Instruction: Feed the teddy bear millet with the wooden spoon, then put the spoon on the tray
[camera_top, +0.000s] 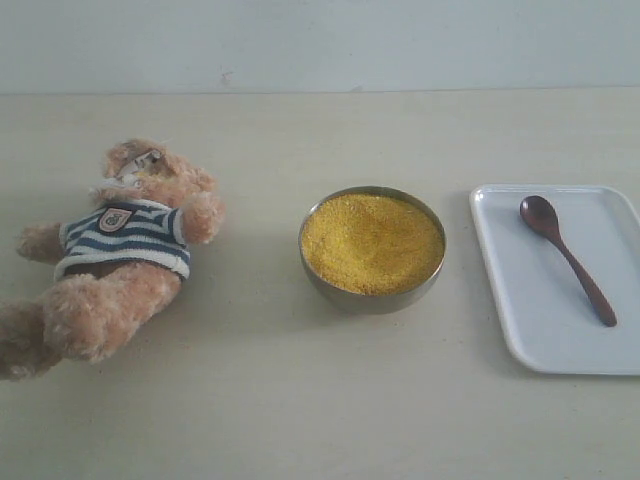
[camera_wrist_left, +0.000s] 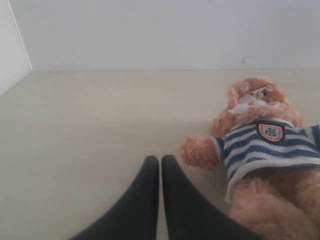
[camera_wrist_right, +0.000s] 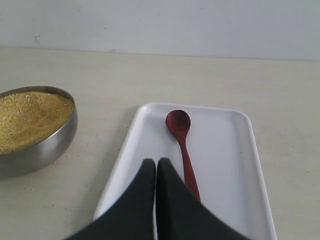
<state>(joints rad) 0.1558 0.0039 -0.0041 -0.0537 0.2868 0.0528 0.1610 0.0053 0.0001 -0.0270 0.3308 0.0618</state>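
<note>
The teddy bear lies on its back at the left of the table, in a navy-and-white striped shirt, also in the left wrist view. The steel bowl, heaped with yellow millet, stands mid-table. On the white tray at the right rests the wooden spoon, its round end toward the far side. My left gripper is shut and empty, held well above the table on the near side, away from the bear. My right gripper is shut and empty, held up on the near side, short of the spoon. Neither gripper appears in the exterior view.
The pale table runs back to a white wall. A side wall shows in the left wrist view. The bowl sits a short way from the tray's edge in the right wrist view.
</note>
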